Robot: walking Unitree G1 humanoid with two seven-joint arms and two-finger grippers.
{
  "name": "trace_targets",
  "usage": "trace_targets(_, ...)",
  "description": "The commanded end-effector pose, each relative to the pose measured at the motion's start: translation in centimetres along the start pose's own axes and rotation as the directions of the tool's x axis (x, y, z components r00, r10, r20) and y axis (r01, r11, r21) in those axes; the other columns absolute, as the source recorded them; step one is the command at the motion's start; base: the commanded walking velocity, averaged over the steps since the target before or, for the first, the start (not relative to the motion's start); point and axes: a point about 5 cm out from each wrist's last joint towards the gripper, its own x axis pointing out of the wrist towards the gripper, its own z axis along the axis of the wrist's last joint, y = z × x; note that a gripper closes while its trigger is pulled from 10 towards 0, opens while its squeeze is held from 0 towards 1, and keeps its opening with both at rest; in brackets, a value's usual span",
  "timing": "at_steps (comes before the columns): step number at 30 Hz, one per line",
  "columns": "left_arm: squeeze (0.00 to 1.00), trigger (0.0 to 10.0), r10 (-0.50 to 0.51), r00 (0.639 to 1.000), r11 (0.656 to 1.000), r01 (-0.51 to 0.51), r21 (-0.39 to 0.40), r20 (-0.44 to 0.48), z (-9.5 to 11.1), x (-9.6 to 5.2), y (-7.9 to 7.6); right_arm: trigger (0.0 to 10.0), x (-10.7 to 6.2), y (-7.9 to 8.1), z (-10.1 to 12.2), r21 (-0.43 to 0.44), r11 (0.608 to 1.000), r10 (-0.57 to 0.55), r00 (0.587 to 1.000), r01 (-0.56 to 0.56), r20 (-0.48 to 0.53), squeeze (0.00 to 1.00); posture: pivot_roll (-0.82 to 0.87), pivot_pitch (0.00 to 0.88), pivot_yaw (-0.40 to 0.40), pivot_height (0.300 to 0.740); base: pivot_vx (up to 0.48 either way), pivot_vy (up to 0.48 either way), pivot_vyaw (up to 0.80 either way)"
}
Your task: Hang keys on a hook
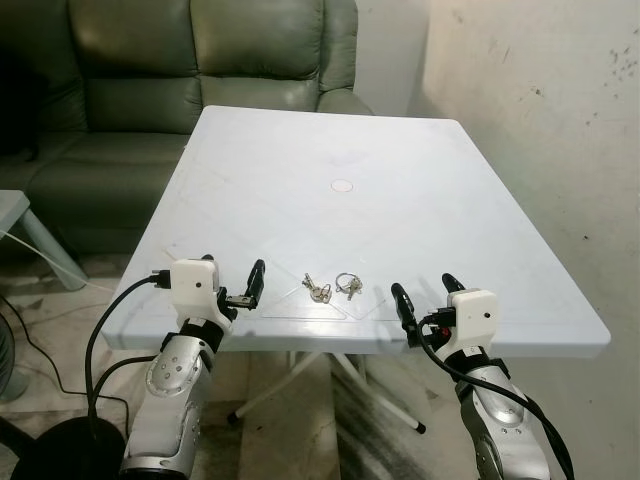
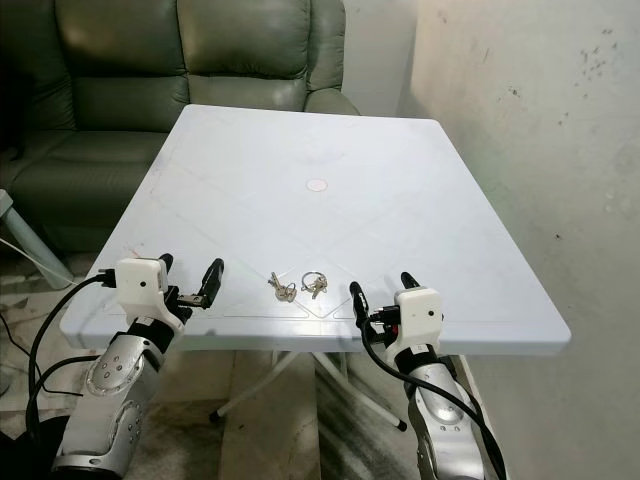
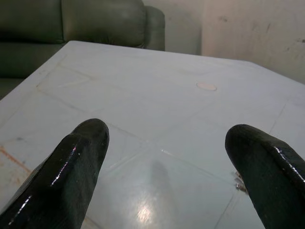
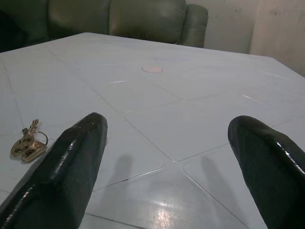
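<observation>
One white tabletop (image 1: 400,190), two bunches of keys (image 1: 317,290) (image 1: 348,284) lying near its front edge, one green sofa (image 1: 150,80) behind it, two grippers (image 1: 232,283) (image 1: 425,298).

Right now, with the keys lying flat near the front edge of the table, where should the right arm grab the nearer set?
Probably by its ring: the right-hand keys lie flat on the white table, ring toward the sofa. Bring the right gripper, its jaws open, down from above to pinch the ring's wire.
</observation>
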Motion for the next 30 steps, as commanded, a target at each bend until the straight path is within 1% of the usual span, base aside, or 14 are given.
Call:
trace_targets(1, 0.0, 10.0, -0.003, 1.0, 1.0, 0.003, 0.013, 0.002, 0.1, 0.2, 0.1, 10.0, 0.4, 0.2, 0.6, -0.005, 1.0, 0.002, 1.0, -0.002, 0.02, 0.0, -0.06, 0.0, -0.018, 0.74, 0.0, 0.0, 0.0)
trace_targets(10, 0.0, 10.0, -0.004, 1.0, 1.0, 0.003, 0.017, 0.01, 0.4, 0.6, 0.2, 10.0, 0.6, 0.2, 0.7, -0.004, 1.0, 0.004, 1.0, -0.004, 0.025, 0.0, -0.06, 0.0, -0.016, 0.74, 0.0, 0.0, 0.0)
trace_targets(17, 0.0, 10.0, -0.049, 0.999, 0.998, 0.049, 0.03, 0.0, 0.4, 0.7, 0.2, 10.0, 1.0, 0.4, 0.9, -0.002, 1.0, 0.006, 1.0, -0.006, 0.03, 0.0, -0.05, 0.0, -0.006, 0.74, 0.0, 0.0, 0.0)
trace_targets(19, 0.0, 10.0, -0.095, 0.995, 0.994, 0.095, 0.051, 0.002, 0.5, 0.8, -0.1, 10.0, 1.1, 0.4, 1.0, -0.002, 1.0, 0.008, 0.999, -0.008, 0.033, 0.0, -0.04, 0.0, -0.006, 0.74, 0.0, 0.0, 0.0)
trace_targets(22, 0.0, 10.0, -0.148, 0.989, 0.987, 0.148, 0.06, 0.001, 0.4, 0.8, -0.8, 10.0, 1.3, 0.3, 0.9, -0.003, 1.0, 0.008, 1.0, -0.008, 0.027, 0.0, -0.03, 0.0, -0.014, 0.74, 0.0, 0.0, 0.0)
trace_targets(23, 0.0, 10.0, -0.171, 0.985, 0.983, 0.171, 0.064, -0.004, 0.3, 0.6, -1.2, 10.0, 1.4, 0.3, 0.9, -0.007, 1.0, 0.016, 1.0, -0.016, 0.025, 0.0, -0.03, 0.0, -0.016, 0.74, 0.0, 0.0, 0.0)
trace_targets(28, 0.0, 10.0, -0.219, 0.975, 0.974, 0.221, 0.051, -0.032, -0.6, 0.1, -2.2, 10.0, 2.1, 0.1, 1.3, -0.017, 0.999, 0.04, 0.999, -0.039, 0.023, 0.0, -0.03, 0.0, -0.023, 0.74, 0.0, 0.0, 0.0)
trace_targets(30, 0.0, 10.0, -0.25, 0.967, 0.966, 0.253, 0.06, -0.043, -1.0, -0.1, -3.0, 10.0, 2.4, 0.0, 1.6, -0.026, 0.998, 0.053, 0.998, -0.052, 0.025, 0.0, -0.03, 0.0, -0.027, 0.74, 0.0, 0.0, 0.0)
